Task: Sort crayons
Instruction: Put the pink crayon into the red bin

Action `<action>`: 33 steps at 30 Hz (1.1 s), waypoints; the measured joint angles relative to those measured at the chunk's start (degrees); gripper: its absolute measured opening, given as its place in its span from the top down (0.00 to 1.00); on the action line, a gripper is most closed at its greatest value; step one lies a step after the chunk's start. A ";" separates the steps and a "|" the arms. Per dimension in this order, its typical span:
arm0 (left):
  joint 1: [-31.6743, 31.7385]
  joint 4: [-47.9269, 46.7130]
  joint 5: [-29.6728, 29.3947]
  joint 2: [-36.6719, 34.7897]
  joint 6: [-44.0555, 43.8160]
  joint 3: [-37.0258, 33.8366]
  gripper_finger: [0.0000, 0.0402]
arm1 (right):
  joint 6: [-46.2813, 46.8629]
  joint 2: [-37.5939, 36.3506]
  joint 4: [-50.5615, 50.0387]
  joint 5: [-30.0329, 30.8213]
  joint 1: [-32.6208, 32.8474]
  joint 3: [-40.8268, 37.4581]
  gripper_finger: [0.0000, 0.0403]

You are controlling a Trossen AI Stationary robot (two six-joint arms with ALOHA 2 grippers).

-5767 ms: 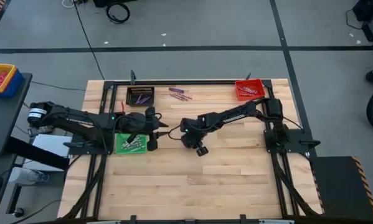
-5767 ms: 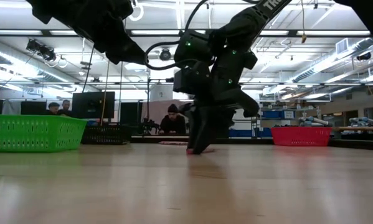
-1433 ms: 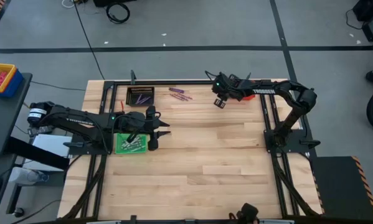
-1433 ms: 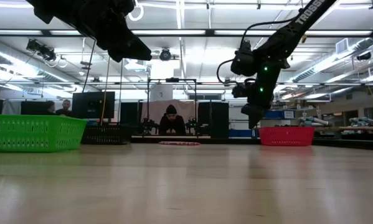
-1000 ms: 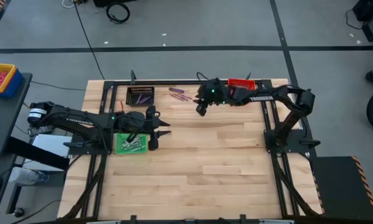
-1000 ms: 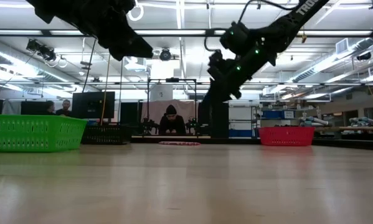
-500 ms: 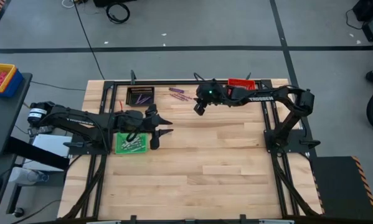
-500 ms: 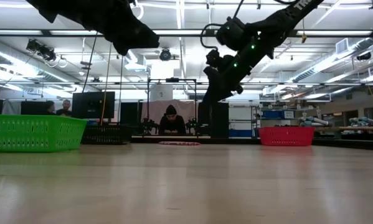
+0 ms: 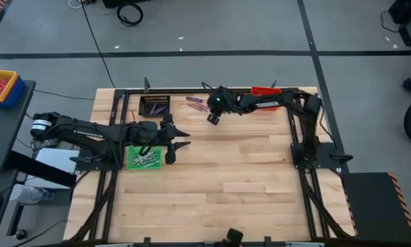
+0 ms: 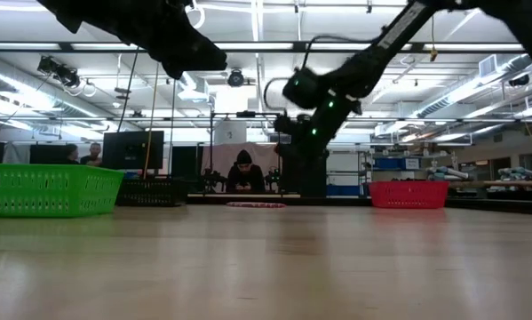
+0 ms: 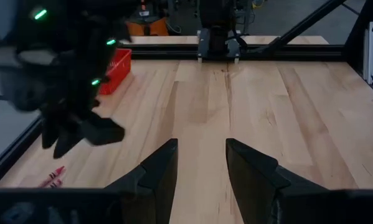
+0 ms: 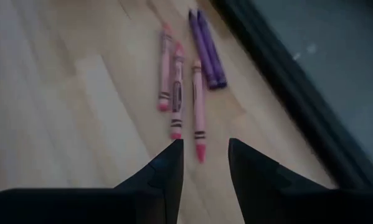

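Right claw [image 9: 211, 118] is hanging above the desk [image 9: 246, 178] just beside the loose crayons [image 9: 198, 103], its two fingers spread with a gap between them and gripping nothing. In the right wrist view those crayons [image 12: 185, 74] are lying flat on the wood just past the fingertips [image 12: 172, 155]: three pinkish-red sticks side by side and two purple ones close against them, near the dark frame rail [image 12: 279, 81] along the desk's edge. Taking the loose crayons as the landmark, a black bin [image 9: 154, 106] holding purple sticks is sitting a little way to one side of them, and a red bin [image 9: 263, 90] is sitting on the opposite side, mostly hidden under the right arm. A green bin [image 9: 144, 158] with pale sticks in it is lying well apart from the crayons, under the left arm. Left claw [image 9: 180, 140] is waiting above the bare wood just beside the green bin, fingers also spread and empty.
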 joint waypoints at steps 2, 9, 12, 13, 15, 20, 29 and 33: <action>0.00 -0.15 0.00 0.00 0.00 0.00 0.63 | -0.02 3.10 -2.66 -2.56 -1.28 2.54 0.67; 0.33 -1.90 -0.04 0.00 0.92 0.00 0.63 | -2.71 10.70 -5.30 -2.46 -2.01 9.20 0.67; 0.31 -2.59 0.00 0.28 1.02 0.00 0.63 | -2.86 10.22 -5.64 -2.15 -2.35 9.70 0.67; 0.31 -2.66 0.00 0.28 1.09 0.00 0.63 | -2.83 10.03 -5.43 -2.26 -2.42 9.74 0.67; 0.31 -2.56 -0.01 0.28 1.09 0.00 0.63 | -2.81 9.74 -5.60 -2.78 -2.72 9.74 0.67; 0.37 -2.60 0.00 0.28 1.07 0.00 0.63 | -2.50 10.44 -7.53 -5.16 -3.82 9.74 0.68; 0.37 -2.62 0.00 0.28 0.83 0.00 0.63 | -2.16 10.39 -9.26 -9.31 -4.32 9.82 0.72; 0.37 -2.62 0.00 0.28 0.83 0.00 0.63 | -0.99 10.39 -8.90 -9.34 -4.27 9.82 0.80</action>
